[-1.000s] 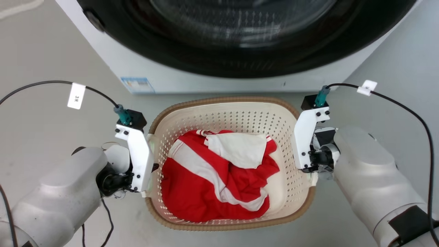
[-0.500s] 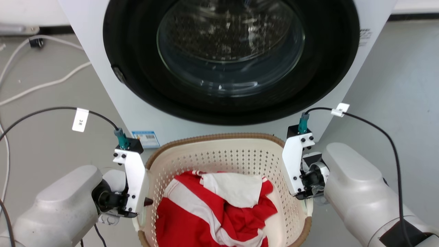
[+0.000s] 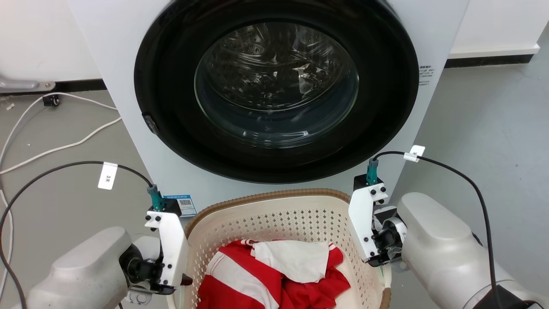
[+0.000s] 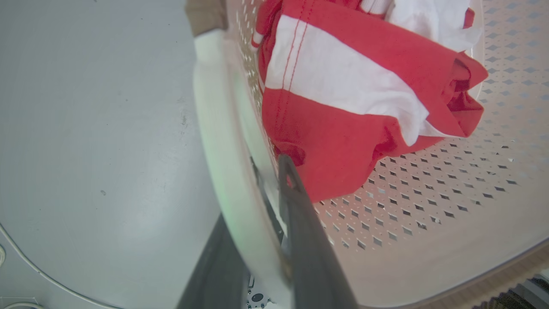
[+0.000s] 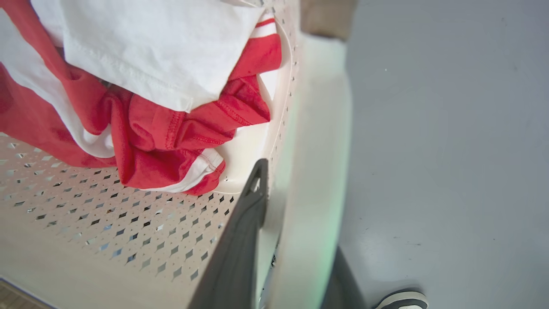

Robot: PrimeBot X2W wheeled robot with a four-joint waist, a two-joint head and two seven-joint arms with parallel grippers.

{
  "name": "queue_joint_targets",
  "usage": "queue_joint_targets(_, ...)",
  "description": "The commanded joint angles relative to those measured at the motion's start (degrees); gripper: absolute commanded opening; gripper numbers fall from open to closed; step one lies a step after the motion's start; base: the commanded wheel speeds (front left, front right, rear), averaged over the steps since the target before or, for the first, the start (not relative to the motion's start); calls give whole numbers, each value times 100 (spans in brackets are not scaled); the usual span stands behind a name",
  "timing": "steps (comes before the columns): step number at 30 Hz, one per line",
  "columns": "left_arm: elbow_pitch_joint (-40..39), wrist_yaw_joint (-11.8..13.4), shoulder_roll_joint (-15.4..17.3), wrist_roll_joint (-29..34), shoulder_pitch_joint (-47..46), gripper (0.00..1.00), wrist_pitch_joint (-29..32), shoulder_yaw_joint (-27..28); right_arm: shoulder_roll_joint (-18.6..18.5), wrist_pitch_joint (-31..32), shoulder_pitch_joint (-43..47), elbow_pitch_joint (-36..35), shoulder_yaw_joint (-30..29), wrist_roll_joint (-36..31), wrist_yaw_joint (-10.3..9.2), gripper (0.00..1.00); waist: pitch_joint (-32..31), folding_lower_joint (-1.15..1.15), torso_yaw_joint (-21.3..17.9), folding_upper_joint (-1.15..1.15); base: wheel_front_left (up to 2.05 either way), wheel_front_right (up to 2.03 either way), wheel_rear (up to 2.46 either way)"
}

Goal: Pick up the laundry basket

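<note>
Two holds made: left gripper [image 4: 266, 193] at 7 o'clock and right gripper [image 5: 291, 201] at 5 clamp the handles of the laundry basket [image 3: 274, 197]; basket at 6 o'clock, below the washing machine [image 3: 433, 34]; lift seemingly unfinished.

The laundry basket [image 3: 300, 218] runs off the head view's bottom edge.

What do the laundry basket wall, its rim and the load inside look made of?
Laundry basket wall: cream moulded plastic, smooth and semi-gloss, with regular punched holes. Rim: brown with a woven-look texture; likely moulded plastic too, could be wicker, can't confirm. Red-and-white garment: soft matte knit cloth, with folds and visible stitched seams.
</note>
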Motion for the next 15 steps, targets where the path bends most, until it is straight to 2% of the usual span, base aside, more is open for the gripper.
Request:
queue_joint_targets(1,42,-25,17,25,104,0,63,-35,-41,-35,3,-75,6,55,32,0,-33,1,-14,0,0,0,0)
queue_joint_targets(15,-36,-25,86,212,32,0,253,-39,-41,-109,-130,23,152,199,32,0,-75,1,-11,0,0,0,0)
